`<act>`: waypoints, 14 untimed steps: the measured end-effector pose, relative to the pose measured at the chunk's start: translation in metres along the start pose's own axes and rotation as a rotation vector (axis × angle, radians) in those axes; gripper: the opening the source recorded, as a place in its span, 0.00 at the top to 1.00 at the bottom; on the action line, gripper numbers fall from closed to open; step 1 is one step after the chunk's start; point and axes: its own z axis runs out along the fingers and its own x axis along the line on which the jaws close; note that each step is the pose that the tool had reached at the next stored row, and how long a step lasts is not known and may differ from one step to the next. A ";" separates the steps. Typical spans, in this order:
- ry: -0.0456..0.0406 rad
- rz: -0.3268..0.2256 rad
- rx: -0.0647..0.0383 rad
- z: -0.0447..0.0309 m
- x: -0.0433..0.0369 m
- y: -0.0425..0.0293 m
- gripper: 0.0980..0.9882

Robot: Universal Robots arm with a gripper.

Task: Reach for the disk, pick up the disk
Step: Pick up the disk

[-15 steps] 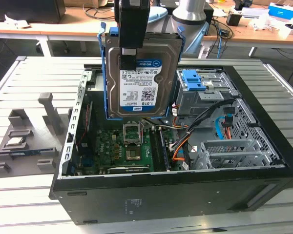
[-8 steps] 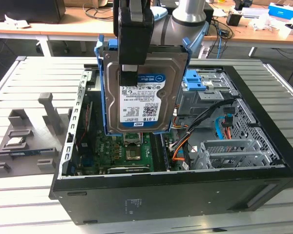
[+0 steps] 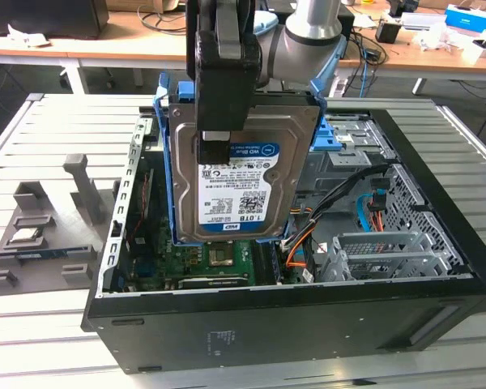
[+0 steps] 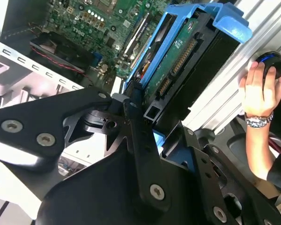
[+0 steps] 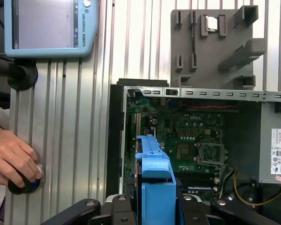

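One disk point(image 3: 243, 182), held upright w/ long axis vertical above the open case point(image 3: 437, 267); we see gripper point(image 3: 219, 121) clamped on it.

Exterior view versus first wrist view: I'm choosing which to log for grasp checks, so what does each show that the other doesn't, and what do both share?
The exterior view alone shows the disk's labelled face, held upright above the open case by the gripper, plus the orange cables and the drive cage. The first wrist view alone shows a hand on a dark knob and the pendant. Both show the disk's blue bracket, the green motherboard and the grey fixture holding a small chip.
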 end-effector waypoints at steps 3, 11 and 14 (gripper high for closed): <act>0.0010 0.000 0.000 0.0004 0.0107 0.0005 0.70; -0.0537 0.080 0.001 0.0009 0.0144 0.0006 0.70; -0.0539 0.081 0.001 0.0009 0.0144 0.0006 0.70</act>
